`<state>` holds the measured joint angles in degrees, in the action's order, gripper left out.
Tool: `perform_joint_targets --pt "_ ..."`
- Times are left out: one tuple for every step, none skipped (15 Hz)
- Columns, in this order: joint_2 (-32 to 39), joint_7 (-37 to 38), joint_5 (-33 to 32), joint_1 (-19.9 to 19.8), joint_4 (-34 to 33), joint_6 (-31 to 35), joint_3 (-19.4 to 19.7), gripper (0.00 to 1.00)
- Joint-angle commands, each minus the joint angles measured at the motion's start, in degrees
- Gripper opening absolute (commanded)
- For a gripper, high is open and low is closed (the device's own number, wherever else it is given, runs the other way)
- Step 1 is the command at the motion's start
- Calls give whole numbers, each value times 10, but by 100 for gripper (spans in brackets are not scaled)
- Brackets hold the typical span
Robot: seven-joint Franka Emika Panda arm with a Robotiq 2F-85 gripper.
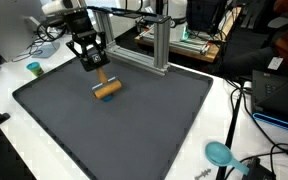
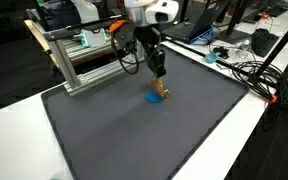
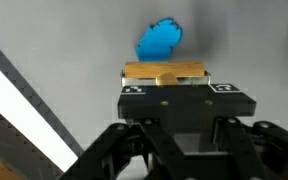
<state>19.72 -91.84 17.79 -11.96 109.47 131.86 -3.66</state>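
Note:
My gripper [image 1: 96,68] [image 2: 158,78] hangs over the far part of a dark grey mat [image 1: 124,135] [image 2: 134,140]. It is shut on the thin handle of a wooden tool [image 1: 107,88] [image 2: 161,92], whose tan cylindrical head hangs low over the mat. In the wrist view the wooden tool [image 3: 164,72] lies across the tips of the gripper [image 3: 165,80]. Just beyond it a small blue lump [image 3: 159,40] [image 2: 153,98] lies on the mat, touching or very close to the wood. The lump shows beside the wood in both exterior views.
An aluminium frame [image 1: 160,42] [image 2: 84,62] stands at the mat's far edge, close to the arm. A teal cup [image 1: 34,68] and a teal scoop [image 1: 220,153] sit on the white table beside the mat. Cables [image 2: 246,70] and monitors crowd one side.

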Motion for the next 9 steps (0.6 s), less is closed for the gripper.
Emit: perform_joint_targets --pt "-92 38 -11 17 17 -48 5 23" --pt "-114 53 -18 25 16 -71 7 23" --pt "-133 72 -25 32 10 -101 10 23" --pt "-154 91 -26 39 4 -130 12 23" --pt "-173 105 -18 43 -8 -172 13 23" --pt "-189 121 -12 49 -18 -207 16 23" --pt "-202 135 -6 53 -28 -239 20 23" --pt "-212 149 -3 57 -39 -268 26 23" --pt "-219 142 -4 59 -50 -304 32 23"
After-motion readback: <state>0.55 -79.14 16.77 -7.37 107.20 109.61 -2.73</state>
